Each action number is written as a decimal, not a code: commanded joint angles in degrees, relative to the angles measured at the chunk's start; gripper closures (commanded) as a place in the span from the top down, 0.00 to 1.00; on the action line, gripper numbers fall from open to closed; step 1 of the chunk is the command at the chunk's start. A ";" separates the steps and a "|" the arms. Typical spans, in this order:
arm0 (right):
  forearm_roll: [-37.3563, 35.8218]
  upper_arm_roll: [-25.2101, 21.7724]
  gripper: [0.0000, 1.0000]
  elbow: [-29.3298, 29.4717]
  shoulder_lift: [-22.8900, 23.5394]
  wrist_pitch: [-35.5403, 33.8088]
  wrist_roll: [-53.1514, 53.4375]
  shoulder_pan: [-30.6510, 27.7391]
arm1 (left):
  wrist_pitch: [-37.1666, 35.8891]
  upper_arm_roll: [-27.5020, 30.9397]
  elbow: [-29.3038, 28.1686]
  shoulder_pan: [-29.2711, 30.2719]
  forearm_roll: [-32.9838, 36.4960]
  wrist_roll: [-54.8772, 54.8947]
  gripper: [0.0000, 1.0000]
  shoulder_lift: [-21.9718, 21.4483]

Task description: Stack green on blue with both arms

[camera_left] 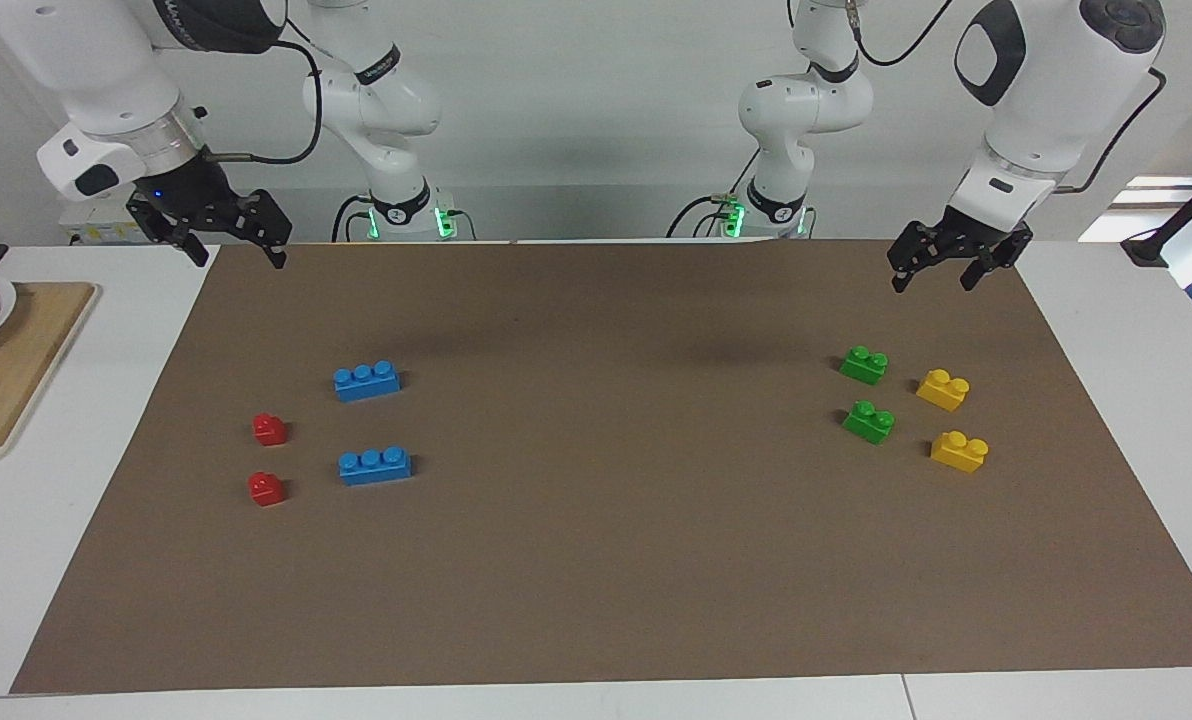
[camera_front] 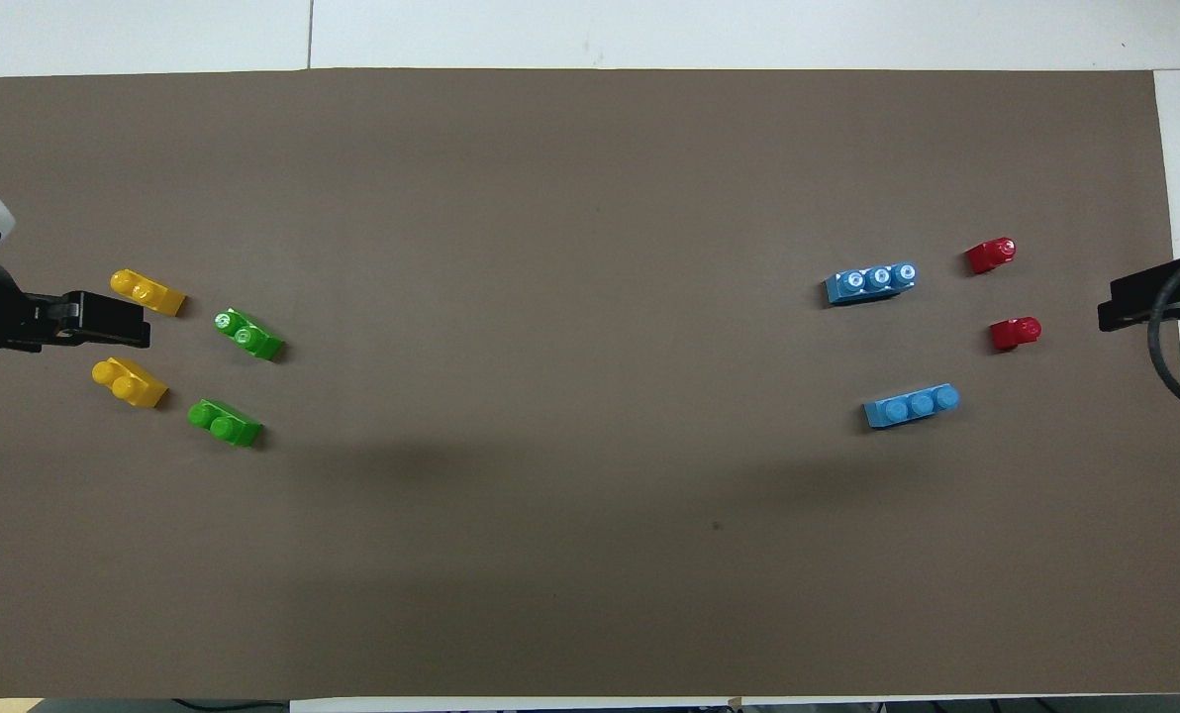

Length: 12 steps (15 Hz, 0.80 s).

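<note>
Both grippers are raised above the table and empty. Left gripper [camera_left: 932, 278] hangs over the robot-side edge of the brown mat [camera_left: 606, 560] at the left arm's end, fingers spread apart, gripping nothing. Right gripper [camera_left: 238, 258] hangs over the mat's short edge at the right arm's end, its fingers likewise spread and holding nothing.

Two green bricks sit on the mat toward the left arm's end: the nearer green brick [camera_left: 864, 364] and the farther green brick [camera_left: 869, 421], close together but apart. Two yellow bricks [camera_left: 943, 389] lie just beside them, closer to the left arm's end of the table.

Two blue bricks lie toward the right arm's end, well apart from the green pair: the nearer blue brick [camera_left: 367, 380] and the farther blue brick [camera_left: 375, 465]. Each lies flat with its three studs up. Two red bricks [camera_left: 270, 429] rest beside them, closer to the right arm's end.

No brick is stacked on another. A wooden board [camera_left: 1, 370] sits on the white table off the mat.
</note>
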 commanded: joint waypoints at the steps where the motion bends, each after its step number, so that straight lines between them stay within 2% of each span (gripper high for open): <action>1: 0.70 0.39 0.92 -1.89 -1.41 2.57 7.63 -1.06 | -0.40 0.26 -1.16 -0.04 0.52 -8.02 1.00 -1.61; 6: 2.88 0.39 0.84 -4.25 -1.24 8.99 37.16 -0.44 | 2.05 0.18 -4.93 -0.57 0.34 -27.63 1.00 -3.18; 12: 16.14 0.30 0.83 -4.70 2.18 9.26 66.25 -3.59 | 10.83 0.18 -10.73 -0.48 -1.77 -52.95 1.00 -4.33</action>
